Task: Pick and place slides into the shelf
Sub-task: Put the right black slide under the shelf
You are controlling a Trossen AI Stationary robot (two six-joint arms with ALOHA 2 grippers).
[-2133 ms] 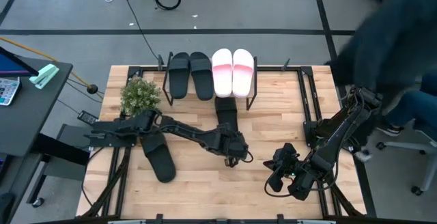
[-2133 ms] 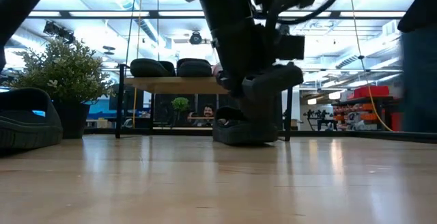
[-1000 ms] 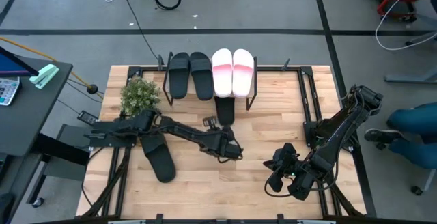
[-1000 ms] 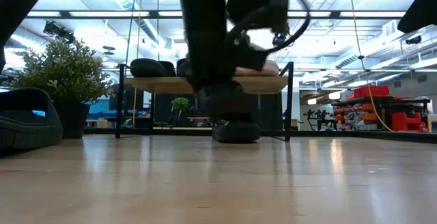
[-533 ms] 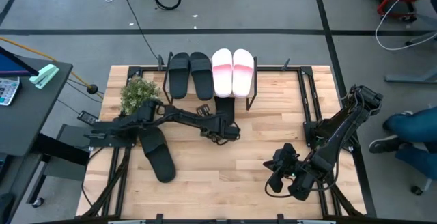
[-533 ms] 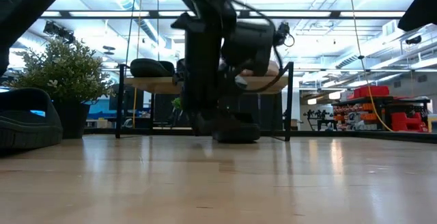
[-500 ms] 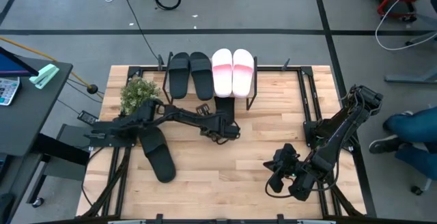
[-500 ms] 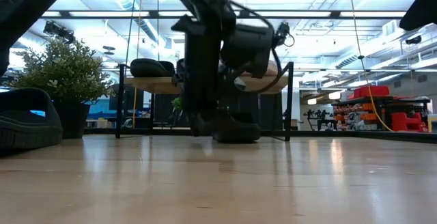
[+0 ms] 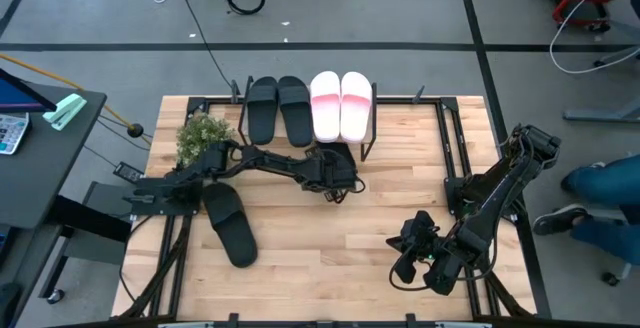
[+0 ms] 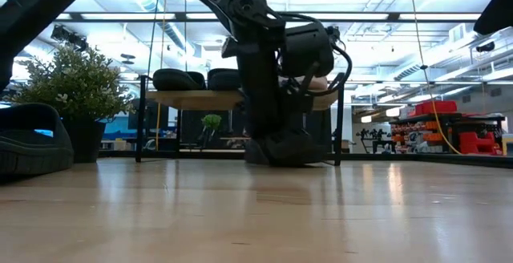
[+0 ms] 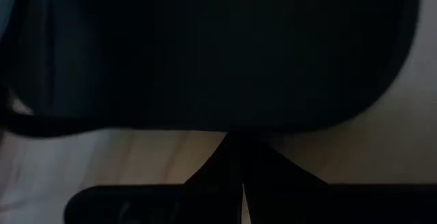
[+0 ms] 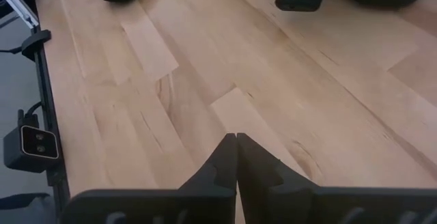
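Observation:
The shelf (image 9: 310, 118) stands at the far middle of the table and carries two black slides (image 9: 278, 108) and two pink-and-white slides (image 9: 342, 105) on its top board (image 10: 200, 99). A fifth slide, black (image 9: 335, 152), lies flat on the table under the board, also seen in the low view (image 10: 287, 147). My left gripper (image 9: 336, 168) is shut at this slide's left long side. Another black slide (image 9: 228, 224) lies sole-down near the table's left side. My right gripper (image 9: 408, 256) waits shut above the table's near right part. My left gripper is shut, and its joined fingertips (image 11: 240, 142) meet the long side edge of the black slide (image 11: 232, 123). The fingers come from the table's left side, low over the wood and across the slide's length. The slide lies flat on the table beneath the shelf's board.
A potted plant (image 9: 203, 136) stands left of the shelf, close to the left arm. Black metal frames run along the table's left and right edges (image 9: 455, 138). Bare wood lies between the two grippers (image 9: 330, 258). A person's legs (image 9: 590, 203) show beyond the right edge.
My left gripper has moved from the middle of the table toward the far edge, up to the shelf's front. The black slide before it has slid along the table farther under the shelf's board. My right arm has kept still.

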